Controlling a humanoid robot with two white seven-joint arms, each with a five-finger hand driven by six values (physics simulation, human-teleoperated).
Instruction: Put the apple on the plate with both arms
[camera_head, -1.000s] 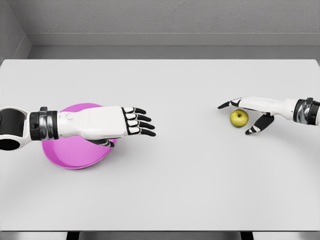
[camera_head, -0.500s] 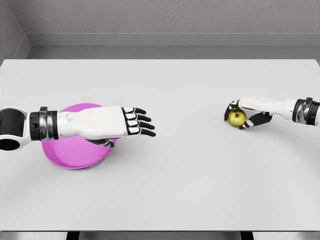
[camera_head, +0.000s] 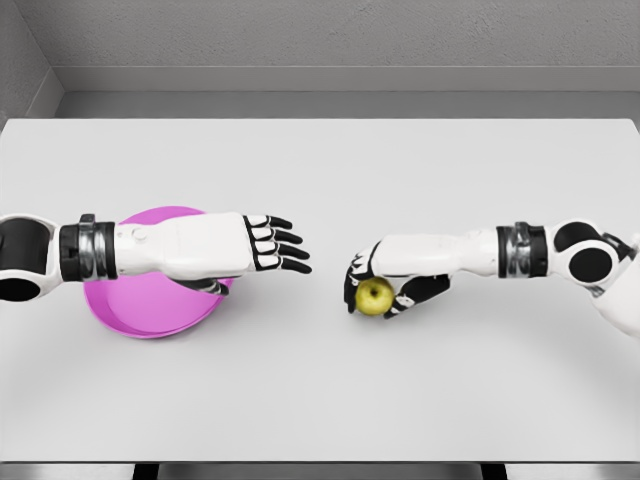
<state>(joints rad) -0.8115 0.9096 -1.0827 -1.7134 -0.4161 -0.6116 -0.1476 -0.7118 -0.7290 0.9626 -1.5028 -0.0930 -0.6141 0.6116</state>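
One white table (camera_head: 320, 390) filled most of the view, and on it sat one magenta plate (camera_head: 140, 310) at the left and one yellow-green apple (camera_head: 374, 296) near the middle. Two white arms reached in, one from each side. The left hand (camera_head: 215, 250) lay palm-down above the plate (covering its upper right part), its four black-tipped fingers (camera_head: 283, 250) stretched flat toward the centre and holding nothing. The right hand (camera_head: 395, 275) was curled around the apple from above and behind, thumb and fingers wrapped against the fruit in a grasp. The apple was well apart from the plate, to the right of the left hand's fingertips.
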